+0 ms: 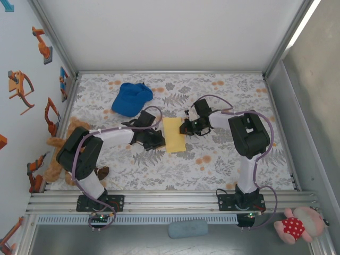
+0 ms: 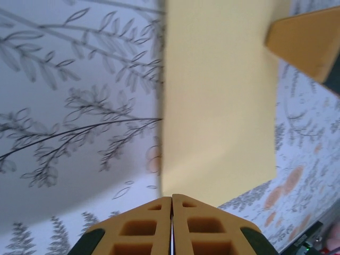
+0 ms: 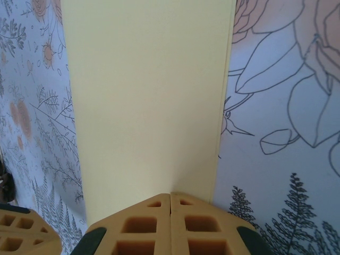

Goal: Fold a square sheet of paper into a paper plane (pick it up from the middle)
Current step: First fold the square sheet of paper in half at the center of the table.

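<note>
The square sheet of paper lies on the flowered cloth as a narrow yellow rectangle, folded over on itself. Two layers show along one long edge in the right wrist view. My left gripper is at its left long edge, jaws shut, tips meeting the edge of the paper. On the opposite long edge my right gripper is shut too, with its tips resting over the paper. Nothing shows between either pair of fingers. A right finger shows across the sheet in the left wrist view.
A blue cap lies behind and left of the paper. A brown plush toy sits at the table's left edge beside the left arm. White walls close the back and sides. A pink plush lies off the table at the near right.
</note>
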`<state>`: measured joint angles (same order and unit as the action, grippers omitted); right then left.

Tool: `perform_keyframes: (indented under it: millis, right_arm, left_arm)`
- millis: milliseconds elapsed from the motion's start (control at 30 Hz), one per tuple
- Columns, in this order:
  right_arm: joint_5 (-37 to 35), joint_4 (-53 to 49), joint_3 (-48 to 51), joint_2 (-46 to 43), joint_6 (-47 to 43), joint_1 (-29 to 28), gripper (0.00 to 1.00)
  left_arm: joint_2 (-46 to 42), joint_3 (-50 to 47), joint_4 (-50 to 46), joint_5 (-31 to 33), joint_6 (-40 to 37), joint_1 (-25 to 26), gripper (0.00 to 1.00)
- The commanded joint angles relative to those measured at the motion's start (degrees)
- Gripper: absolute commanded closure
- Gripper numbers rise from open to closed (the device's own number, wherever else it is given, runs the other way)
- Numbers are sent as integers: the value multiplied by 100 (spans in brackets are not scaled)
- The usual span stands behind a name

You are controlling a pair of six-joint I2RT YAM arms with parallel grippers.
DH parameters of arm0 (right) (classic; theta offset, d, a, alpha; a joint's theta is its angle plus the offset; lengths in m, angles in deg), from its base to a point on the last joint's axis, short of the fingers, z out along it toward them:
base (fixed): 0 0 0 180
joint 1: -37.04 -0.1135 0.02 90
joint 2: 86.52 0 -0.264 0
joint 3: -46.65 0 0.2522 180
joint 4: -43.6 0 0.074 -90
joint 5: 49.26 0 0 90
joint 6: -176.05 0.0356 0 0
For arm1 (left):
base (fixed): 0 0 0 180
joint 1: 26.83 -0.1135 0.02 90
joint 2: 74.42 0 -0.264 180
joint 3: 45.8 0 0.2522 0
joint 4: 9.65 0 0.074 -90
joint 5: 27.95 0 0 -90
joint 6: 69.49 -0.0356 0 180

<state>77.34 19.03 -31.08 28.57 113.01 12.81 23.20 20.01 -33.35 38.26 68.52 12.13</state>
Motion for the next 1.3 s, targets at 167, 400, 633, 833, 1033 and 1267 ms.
perform_keyframes:
  millis: [167, 400, 633, 833, 1033, 1267]
  right_arm:
    - [-1754, -985, 499, 739, -121, -29, 100]
    - [-1755, -983, 484, 744, -117, -27, 100]
    - [-1770, -994, 441, 734, -112, -29, 100]
    - [-1695, -994, 412, 669, -85, -29, 100]
    - [-1575, -899, 359, 286, 43, -106, 100]
    - [-1346, -675, -241, -719, 546, -380, 92]
  left_arm:
    - [676, 611, 322, -406, 74, 275, 90]
    - [883, 224, 142, -538, -75, 299, 89]
    - [757, -216, -590, -227, -527, 226, 89]
    - [146, -540, -796, -164, -564, 228, 89]
    - [-817, -565, -942, 291, -439, 231, 87]
    - [-1482, -479, -215, 979, 49, 227, 74]
